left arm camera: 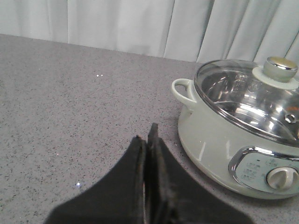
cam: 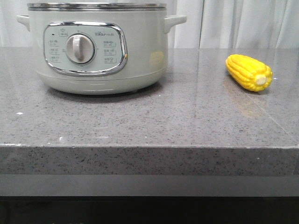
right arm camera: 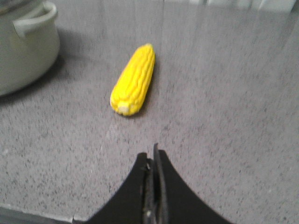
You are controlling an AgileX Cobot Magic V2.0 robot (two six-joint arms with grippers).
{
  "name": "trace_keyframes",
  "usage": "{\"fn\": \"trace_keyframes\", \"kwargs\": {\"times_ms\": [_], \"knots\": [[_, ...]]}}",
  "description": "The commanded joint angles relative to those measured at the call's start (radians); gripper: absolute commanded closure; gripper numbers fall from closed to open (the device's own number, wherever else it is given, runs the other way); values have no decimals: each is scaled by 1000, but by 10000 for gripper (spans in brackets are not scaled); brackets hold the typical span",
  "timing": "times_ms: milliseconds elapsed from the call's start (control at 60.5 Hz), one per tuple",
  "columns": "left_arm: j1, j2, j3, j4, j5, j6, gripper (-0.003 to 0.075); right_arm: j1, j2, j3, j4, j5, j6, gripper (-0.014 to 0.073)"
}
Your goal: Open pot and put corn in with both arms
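Note:
The pale grey-green pot (cam: 98, 46) stands at the back left of the grey stone counter, its dial panel facing me. In the left wrist view the pot (left arm camera: 219, 144) wears a glass lid (left arm camera: 247, 100) with a round knob (left arm camera: 280, 69). The yellow corn (cam: 248, 72) lies on the counter to the right, its stub end toward me. It also shows in the right wrist view (right arm camera: 133, 81). My left gripper (left arm camera: 148, 135) is shut and empty, to the left of the pot. My right gripper (right arm camera: 153, 154) is shut and empty, short of the corn. Neither gripper shows in the front view.
The counter (cam: 149, 121) has a front edge close to the camera. White curtains (cam: 243, 23) hang behind it. One side handle of the pot (right arm camera: 35, 21) shows at the edge of the right wrist view.

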Motion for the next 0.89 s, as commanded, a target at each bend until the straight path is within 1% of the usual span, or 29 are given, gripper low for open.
{"fn": "trace_keyframes", "kwargs": {"times_ms": [0, 165, 364, 413, 446, 496, 529, 545, 562, 611, 644, 677, 710, 727, 760, 793, 876], "knots": [[-7, 23, -34, 0, -72, 0, 741, -6, 43, -37, 1, -50, -13, 662], [-7, 29, -34, -2, -79, 0, 741, -6, 83, -37, 1, -42, -13, 662], [-7, 29, -28, -2, -84, 0, 739, -6, 86, -37, 1, -37, -13, 654], [-7, 29, -24, -2, -85, 0, 735, -6, 86, -37, 1, -37, -13, 626], [-7, 29, -18, -2, -91, 0, 723, -6, 86, -37, 1, -37, -13, 587], [-7, 29, -16, -2, -96, 0, 679, -6, 86, -37, 1, -37, -13, 507], [-7, 31, -16, 1, -98, 0, 632, -6, 86, -37, 1, -37, -13, 450], [-7, 31, -16, 3, -98, 0, 598, -6, 86, -37, 1, -37, -13, 405], [-7, 33, -16, 3, -100, 0, 585, -6, 86, -37, 1, -37, -13, 373], [-7, 36, -16, 5, -107, 0, 475, -6, 86, -37, 1, -38, -13, 249], [-7, 41, -16, 5, -112, 0, 414, -6, 86, -37, 1, -39, -13, 193], [-7, 45, -16, 5, -117, 0, 327, -6, 86, -37, 1, -39, -13, 137], [-7, 48, -16, 5, -120, 0, 289, -6, 86, -37, 1, -39, -13, 104], [-7, 51, -16, 1, -122, 0, 248, -6, 86, -37, 1, -39, -13, 86], [-7, 58, -16, -5, -122, 0, 220, -6, 86, -37, 1, -39, -13, 71], [-10, 68, -18, -19, -122, 0, 204, -6, 86, -37, 1, -40, -13, 66], [-43, 97, -28, -44, -145, 13, 206, -6, 86, -37, 1, -44, -13, 66]]}}
